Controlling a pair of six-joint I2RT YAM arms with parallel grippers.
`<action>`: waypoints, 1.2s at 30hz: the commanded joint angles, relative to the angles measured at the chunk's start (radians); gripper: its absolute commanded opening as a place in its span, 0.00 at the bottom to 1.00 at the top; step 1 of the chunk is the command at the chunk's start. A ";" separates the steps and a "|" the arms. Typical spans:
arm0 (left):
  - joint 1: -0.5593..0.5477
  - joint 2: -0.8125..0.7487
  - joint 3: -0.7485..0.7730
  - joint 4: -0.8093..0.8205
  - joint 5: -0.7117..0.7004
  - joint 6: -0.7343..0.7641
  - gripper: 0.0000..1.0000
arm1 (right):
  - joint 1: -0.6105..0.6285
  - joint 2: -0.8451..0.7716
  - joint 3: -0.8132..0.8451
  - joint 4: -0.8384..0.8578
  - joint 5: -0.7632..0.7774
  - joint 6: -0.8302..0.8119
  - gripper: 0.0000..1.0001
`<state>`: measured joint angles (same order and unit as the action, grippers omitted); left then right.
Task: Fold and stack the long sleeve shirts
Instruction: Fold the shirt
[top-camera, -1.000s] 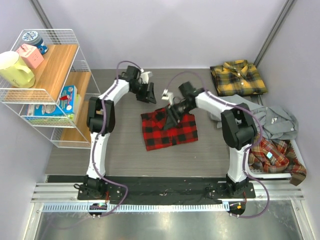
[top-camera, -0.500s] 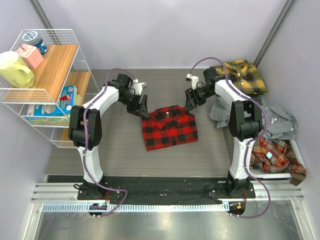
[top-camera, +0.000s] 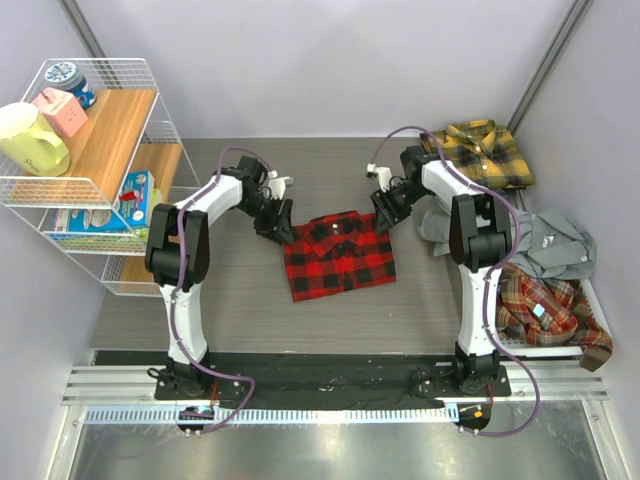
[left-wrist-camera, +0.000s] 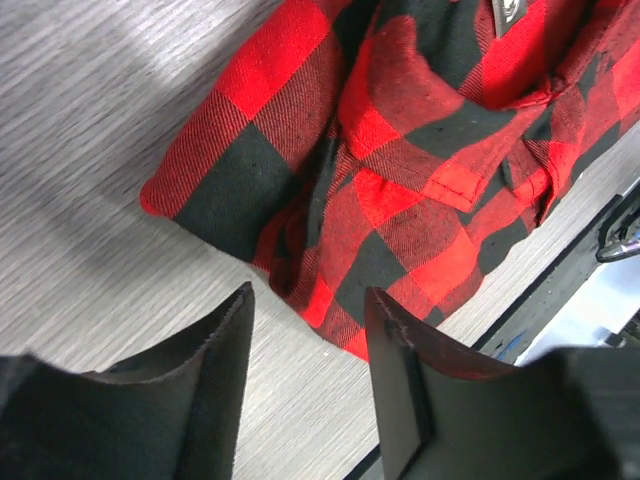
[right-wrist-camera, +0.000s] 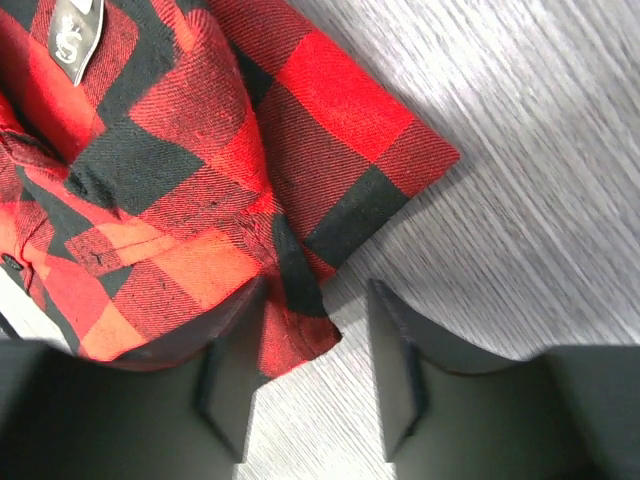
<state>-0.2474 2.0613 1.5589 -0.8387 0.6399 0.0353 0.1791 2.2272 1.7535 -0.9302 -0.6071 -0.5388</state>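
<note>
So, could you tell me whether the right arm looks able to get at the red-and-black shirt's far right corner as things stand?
Probably yes: the right gripper hovers at that corner of the red-and-black shirt, jaws open, with its cloth lying between them.

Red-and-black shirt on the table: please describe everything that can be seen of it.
The red-and-black shirt lies flat on the grey table, folded into a rough rectangle, collar toward the far side, a small label inside it. The cloth looks like checked flannel, edges slightly uneven. The left tool and right tool, both open, sit at its two far corners; contact cannot be told.
</note>
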 joint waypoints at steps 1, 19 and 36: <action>0.003 0.020 0.009 0.012 0.052 -0.009 0.47 | 0.000 0.017 0.078 -0.068 -0.019 -0.065 0.47; 0.045 -0.096 -0.063 0.055 -0.053 0.008 0.00 | -0.001 -0.077 0.127 0.033 -0.059 -0.050 0.01; 0.062 0.053 0.115 0.075 -0.152 0.078 0.30 | 0.003 -0.030 0.113 0.280 0.008 0.230 0.41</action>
<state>-0.2081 2.1708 1.6493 -0.8051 0.4557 0.0551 0.1989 2.2845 1.8305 -0.7177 -0.5743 -0.4137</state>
